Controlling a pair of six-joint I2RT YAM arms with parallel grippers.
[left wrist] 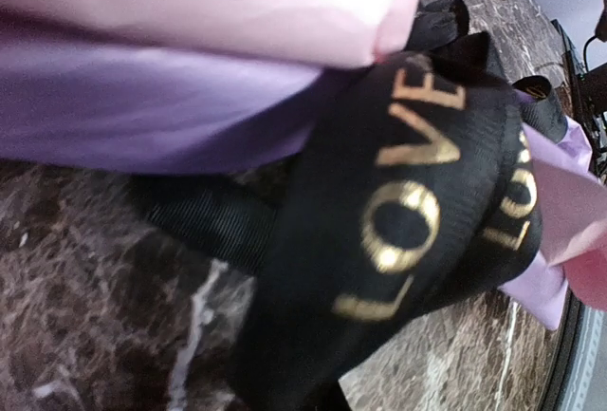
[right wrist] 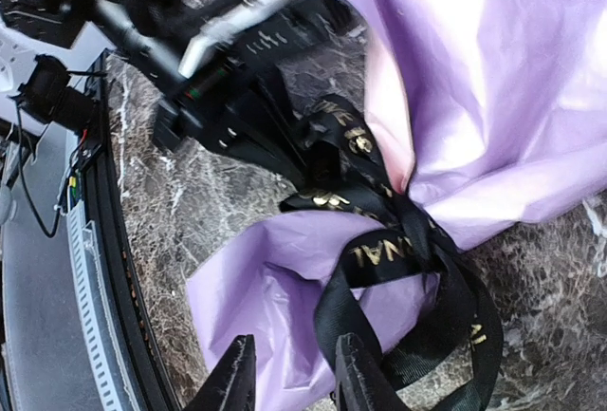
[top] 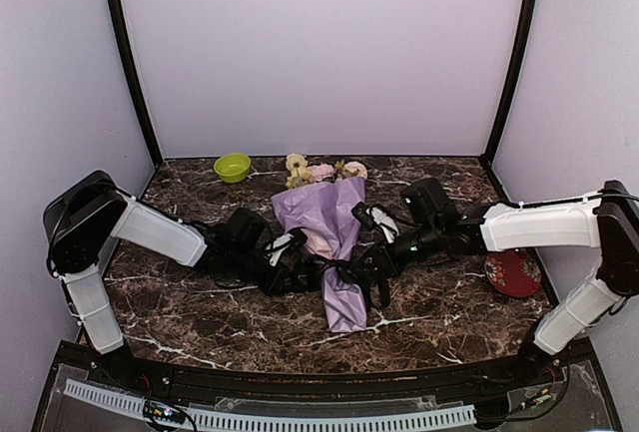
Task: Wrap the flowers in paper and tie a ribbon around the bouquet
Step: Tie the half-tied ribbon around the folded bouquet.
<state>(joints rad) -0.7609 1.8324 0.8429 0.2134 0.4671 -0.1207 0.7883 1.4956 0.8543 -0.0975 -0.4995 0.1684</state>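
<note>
Right gripper [right wrist: 296, 346]: part-open, gripping nothing, poised beside ribbon [left wrist: 408, 202] at bouquet [top: 334, 242] waist, bottom of frame. Left gripper [top: 305, 270]: clamped, apparently on ribbon tail to hold tension. Bouquet flat at centre of table [top: 200, 302], flowers [top: 319, 170] pointing up-frame.

The left arm [top: 155, 230] is made of long white tubes, and big round black parts are set between them. The right arm [top: 539, 224] is built the same way, in white and black. A small green light [top: 412, 248] is lit on its black wrist, and a thin black cable [top: 559, 200] is run along its top. The right jaws are shaped as two dark, dull fingers with ridged edges. On the black body behind the left jaws, a grey metal bar [right wrist: 237, 27] and rows of tiny white marks are seen.
</note>
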